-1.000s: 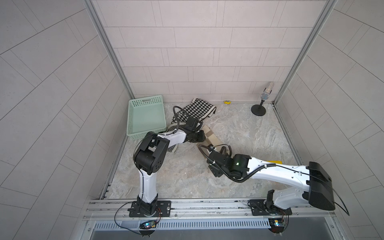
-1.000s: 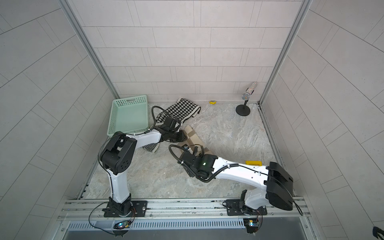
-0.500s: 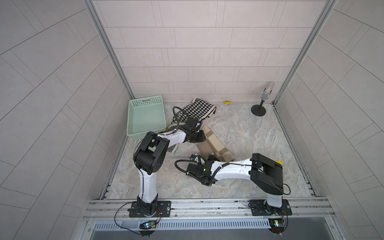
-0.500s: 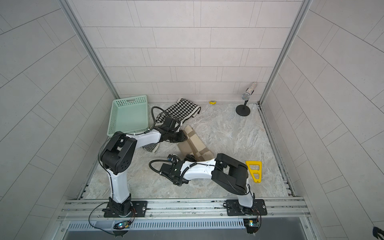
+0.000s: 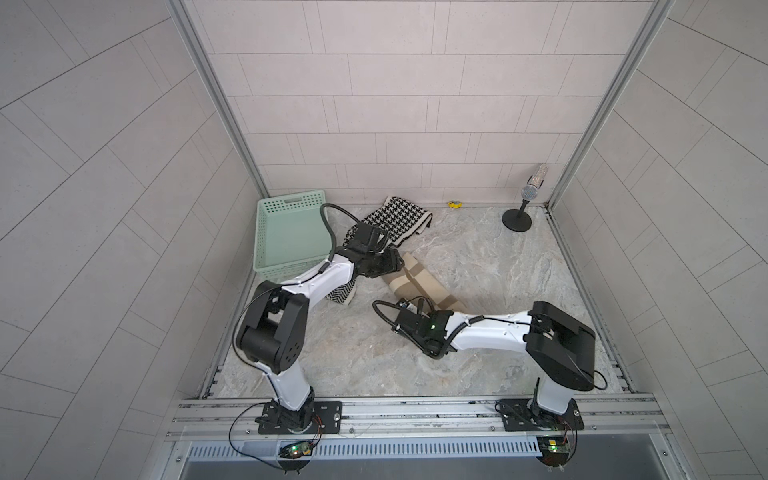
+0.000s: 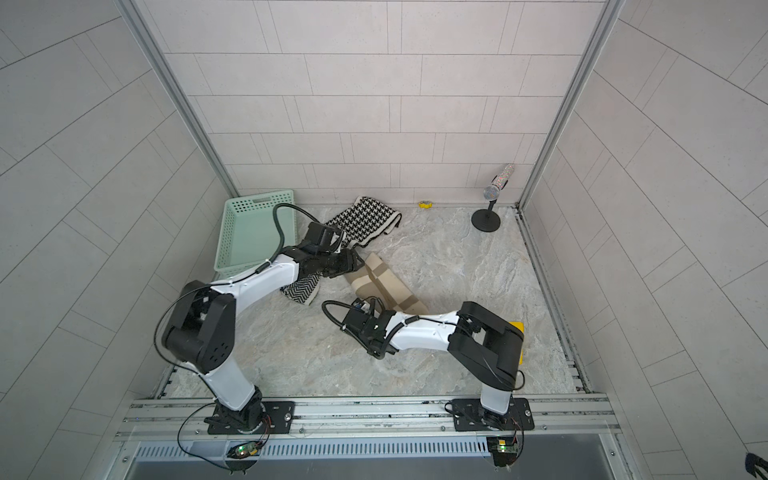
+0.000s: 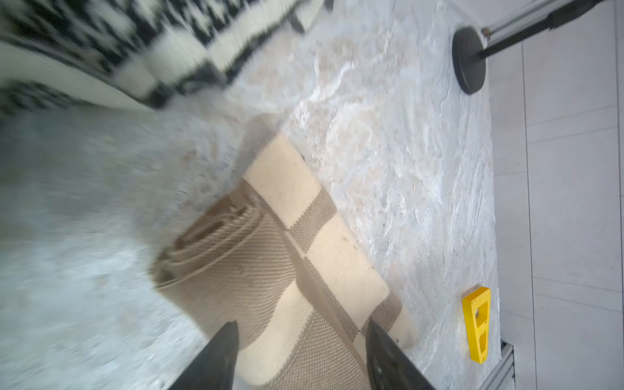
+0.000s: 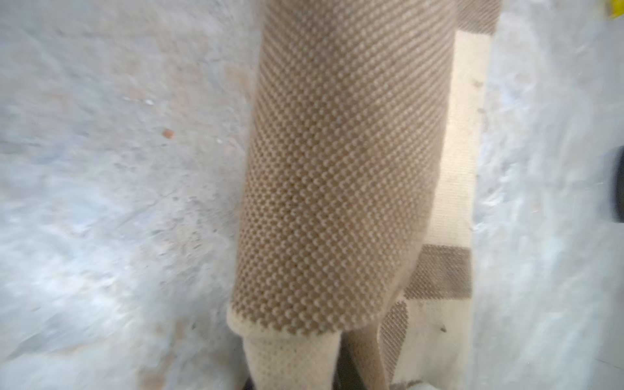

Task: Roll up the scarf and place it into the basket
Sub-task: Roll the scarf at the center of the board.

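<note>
**Near to far:** Two white-and-black arms rise from an aluminium rail (image 5: 415, 409) at the near edge of a grey marbled surface (image 5: 498, 266), boxed in by pale tiled walls (image 5: 415, 104). The right pincer (image 5: 411, 306) sits at the near end of the beige-and-cream scarf (image 5: 419, 282). The scarf lies mostly rolled in the middle of the surface, with a flat checked flap beside the roll. Whether that pincer is clamped cannot be told, as its wrist view shows only the scarf close up. A yellow block (image 6: 515, 326) lies on the surface, partly hidden by the right arm's elbow. At the roll's far end the left pincer (image 7: 305, 329) stands parted, its fingers astride the roll. Beyond it, the mint-green basket (image 5: 266, 232) sits by the left wall, apart from the scarf. A black-and-white houndstooth cloth (image 5: 399, 216) sprawls beside the basket. By the back wall lies a small yellow piece (image 5: 455, 204), and in the right corner a glittery microphone (image 5: 530, 193) stands on a round black base.
</note>
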Controlling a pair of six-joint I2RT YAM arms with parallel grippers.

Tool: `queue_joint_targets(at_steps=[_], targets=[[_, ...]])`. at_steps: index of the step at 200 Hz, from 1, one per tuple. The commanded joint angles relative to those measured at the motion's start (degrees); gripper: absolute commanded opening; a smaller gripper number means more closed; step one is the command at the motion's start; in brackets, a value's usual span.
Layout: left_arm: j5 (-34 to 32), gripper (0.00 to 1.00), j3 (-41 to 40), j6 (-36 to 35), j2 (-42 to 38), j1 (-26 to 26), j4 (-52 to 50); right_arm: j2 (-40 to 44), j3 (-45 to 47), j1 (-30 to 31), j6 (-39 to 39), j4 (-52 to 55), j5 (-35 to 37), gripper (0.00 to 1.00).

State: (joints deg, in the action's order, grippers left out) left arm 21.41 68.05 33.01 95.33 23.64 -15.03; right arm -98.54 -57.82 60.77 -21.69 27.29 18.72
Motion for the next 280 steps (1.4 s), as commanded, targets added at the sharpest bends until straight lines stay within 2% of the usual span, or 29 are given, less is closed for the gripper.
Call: queue_joint_targets(at_steps=[1,42,83,104,152,164,185,202,221,262,280], targets=[[-5.58,0.64,-2.16,-1.1,-6.01,0.0,-5.8,3.56,2.73,-1.94,-6.42,-2.14,-21.73,0.04],[-2.59,0.62,-6.83,-1.43,-11.1,0.69,-5.25,7.43,8.0,-12.06,-11.22,-8.17,-43.16,0.02],[1.68,0.53,-7.81,-2.22,-8.05,4.81,-0.86,6.63,12.75,-23.39,-14.13,-16.54,-62.33,0.02],[3.54,0.44,-5.66,-2.34,-3.95,7.46,1.32,5.51,15.18,-28.46,-15.87,-20.47,-68.57,0.02],[3.53,0.29,-0.44,-2.88,5.39,10.71,5.03,3.68,18.24,-37.0,-14.12,-22.1,-75.71,0.05],[3.09,0.26,0.87,-3.28,8.28,10.71,6.08,2.96,18.86,-38.7,-13.6,-22.1,-76.5,0.08],[2.27,0.21,3.42,-3.91,13.27,10.71,7.55,2.88,19.41,-40.18,-11.91,-20.33,-76.1,0.19],[2.29,0.13,5.07,-3.75,16.47,10.78,9.92,4.66,19.03,-40.21,-9.77,-16.58,-73.58,0.28],[2.35,0.01,3.89,-3.36,18.77,11.21,17.78,7.94,18.63,-40.22,-7.75,-12.51,-69.9,0.33],[1.03,0.0,-3.5,-4.33,20.8,12.13,36.4,19.02,18.05,-39.0,-5.27,-3.85,-58.12,0.48],[0.48,0.0,-6.0,-4.11,22.08,12.13,43.03,25.37,16.7,-36.69,-3.8,1.7,-47.21,0.55]])
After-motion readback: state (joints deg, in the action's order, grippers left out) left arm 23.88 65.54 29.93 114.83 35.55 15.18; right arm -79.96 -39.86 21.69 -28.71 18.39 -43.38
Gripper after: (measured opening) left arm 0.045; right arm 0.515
